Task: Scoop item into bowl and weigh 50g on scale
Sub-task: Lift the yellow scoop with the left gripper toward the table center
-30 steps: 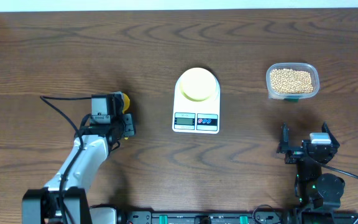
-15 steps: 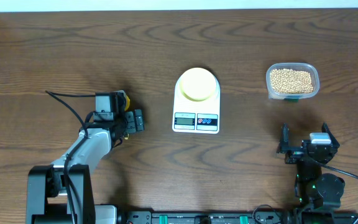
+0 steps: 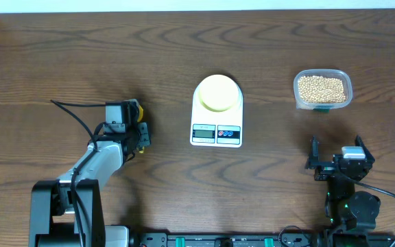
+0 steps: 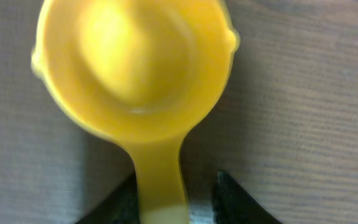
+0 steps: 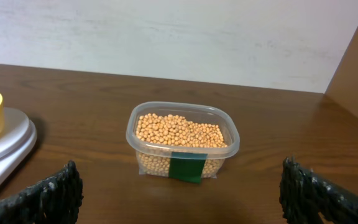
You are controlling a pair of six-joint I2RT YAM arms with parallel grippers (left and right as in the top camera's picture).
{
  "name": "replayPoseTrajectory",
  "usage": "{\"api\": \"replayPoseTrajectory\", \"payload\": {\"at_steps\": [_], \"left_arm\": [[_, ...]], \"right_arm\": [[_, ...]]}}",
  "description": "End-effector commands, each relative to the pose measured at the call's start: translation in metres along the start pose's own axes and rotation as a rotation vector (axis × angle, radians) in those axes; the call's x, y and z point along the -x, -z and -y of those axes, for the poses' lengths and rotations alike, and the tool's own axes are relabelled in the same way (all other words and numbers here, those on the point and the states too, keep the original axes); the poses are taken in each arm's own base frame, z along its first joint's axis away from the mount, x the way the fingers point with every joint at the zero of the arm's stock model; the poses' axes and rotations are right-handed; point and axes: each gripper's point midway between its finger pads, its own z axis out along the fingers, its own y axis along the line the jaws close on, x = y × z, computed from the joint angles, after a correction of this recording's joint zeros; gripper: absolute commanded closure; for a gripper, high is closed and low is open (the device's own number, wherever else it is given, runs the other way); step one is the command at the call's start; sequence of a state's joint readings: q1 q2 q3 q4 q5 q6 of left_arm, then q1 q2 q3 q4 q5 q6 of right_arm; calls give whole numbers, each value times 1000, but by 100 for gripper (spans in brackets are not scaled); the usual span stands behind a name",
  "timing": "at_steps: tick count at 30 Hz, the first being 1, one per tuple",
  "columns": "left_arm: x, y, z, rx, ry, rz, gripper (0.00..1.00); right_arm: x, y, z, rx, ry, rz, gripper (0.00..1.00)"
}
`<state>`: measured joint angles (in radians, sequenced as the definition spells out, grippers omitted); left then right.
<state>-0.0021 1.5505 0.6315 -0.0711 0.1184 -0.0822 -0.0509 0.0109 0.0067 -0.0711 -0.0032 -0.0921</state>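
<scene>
Two grippers are to be accounted for; how is the left gripper [image 3: 141, 134] found?

— It is set low over the table [image 3: 60, 55], left of the scale [image 3: 216, 130] and well apart from it. The handle of a yellow scoop [image 4: 132, 62] is seen between its fingers [image 4: 235, 202]. Whether the handle is actually pinched cannot be told.

Which way is the scoop pointed?

— Its long axis is laid from the near edge toward the far edge of the table. The cup is turned to the far side with its mouth up, and the handle is run back toward the gripper.

And the right gripper [image 3: 337, 152]?

— It is spread wide, its fingers [image 5: 48, 193] seen at the two edges of the wrist view. It is placed near the front edge on the right, short of the tub [image 5: 182, 140].

Where are the beans [image 5: 179, 132] located?

— All that can be seen are contained in that clear tub, at the far right of the table. The tub's long side is laid across the table, and its green label [image 5: 187, 168] is turned toward the right gripper.

And the bowl [image 3: 218, 92]?

— It is seated upright on the scale's round platform, at the far end of the scale. The scale's long axis is run near to far, with display and buttons at the near end.
</scene>
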Motion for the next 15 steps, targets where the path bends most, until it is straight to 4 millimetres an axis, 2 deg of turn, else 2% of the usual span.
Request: {"api": "replayPoseTrajectory", "payload": {"at_steps": [1,6,9,13,15], "left_arm": [[2,-3,-1,2,1,8,73],[16,1,2,-7,2,64,81],[32,11,5,-18,7,133,87],[70,38,12,-55,75,296,89],[98,62,18,-91,118,423,92]], "right_arm": [[-1,0,2,-9,10,-1,1],[-1,0,2,-9,10,-1,1],[-1,0,2,-9,10,-1,1],[-1,0,2,-9,10,-1,1],[-1,0,2,-9,10,-1,1]]}}
